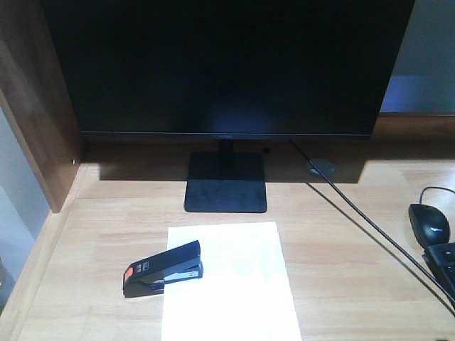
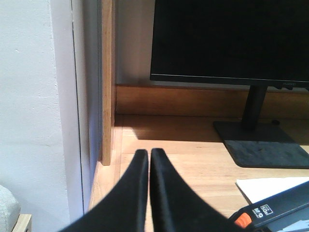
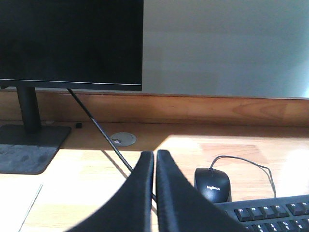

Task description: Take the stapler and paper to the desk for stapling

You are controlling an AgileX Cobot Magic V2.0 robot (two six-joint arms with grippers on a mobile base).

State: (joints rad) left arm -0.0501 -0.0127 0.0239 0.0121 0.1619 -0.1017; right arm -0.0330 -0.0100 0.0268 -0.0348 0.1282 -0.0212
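Front-facing view: one stapler (image 1: 163,268) on one paper (image 1: 231,284); left gripper (image 2: 148,153) and right gripper (image 3: 155,154) closed, empty.

The desk (image 1: 341,256) in front of me is light wood grain, smooth, with a soft sheen where light falls. The paper (image 1: 234,284) on it is plain white and matt. The stapler (image 1: 163,268) has a black plastic-looking body, slightly glossy, an orange-red patch at its near left end and a bright metal channel under its top. The monitor (image 1: 227,64) has a dark screen; its base (image 1: 226,183) is matt black, finely textured. My left gripper fingers (image 2: 169,193) and right gripper fingers (image 3: 174,198) are matt black. The mouse (image 3: 212,183) at right is black, faintly shiny.
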